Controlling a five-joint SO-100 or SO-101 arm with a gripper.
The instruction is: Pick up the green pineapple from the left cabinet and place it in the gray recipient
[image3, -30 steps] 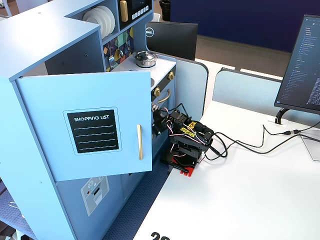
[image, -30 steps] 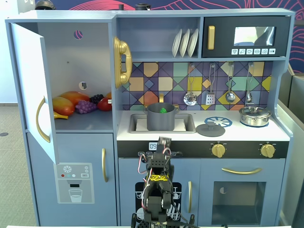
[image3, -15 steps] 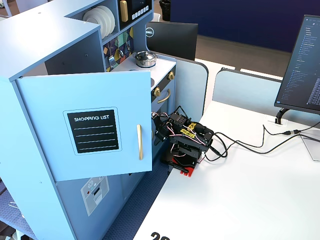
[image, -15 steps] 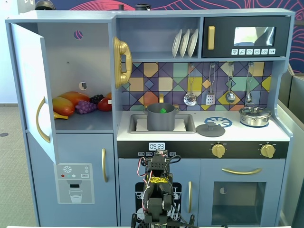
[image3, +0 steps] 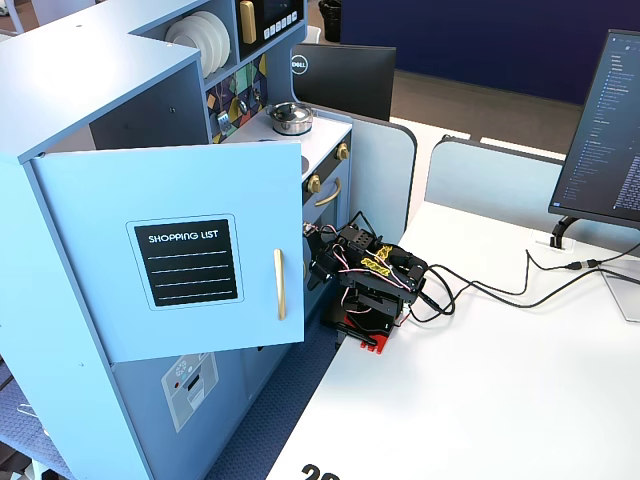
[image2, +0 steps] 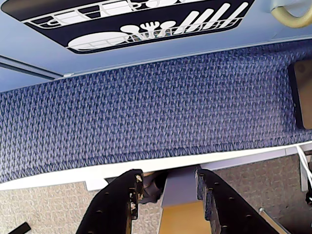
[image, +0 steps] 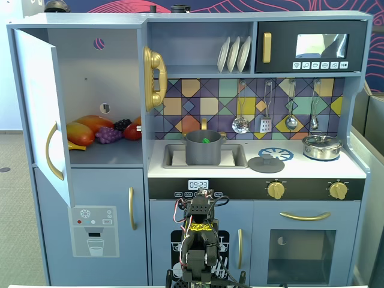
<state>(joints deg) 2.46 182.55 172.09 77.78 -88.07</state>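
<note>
A bit of bright green, the green pineapple (image: 205, 141), shows inside the gray recipient (image: 203, 153), which stands in the sink basin. The left cabinet (image: 102, 72) has its door (image: 39, 102) swung open; its shelf holds an orange-yellow mango (image: 81, 133), purple grapes (image: 108, 135) and a red fruit (image: 132, 132). The arm (image: 198, 240) is folded low in front of the kitchen, far from the pot. In the wrist view my gripper (image2: 168, 176) points down at the table edge, jaws apart and empty. The door also shows in a fixed view (image3: 180, 250).
A flat gray lid (image: 266, 163) and a shiny lidded pot (image: 321, 146) sit on the counter to the right of the sink. The black microwave (image: 312, 47) is up right. Blue carpet (image2: 146, 107) lies below the white table (image3: 480, 390). Monitors (image3: 605, 130) stand at the back.
</note>
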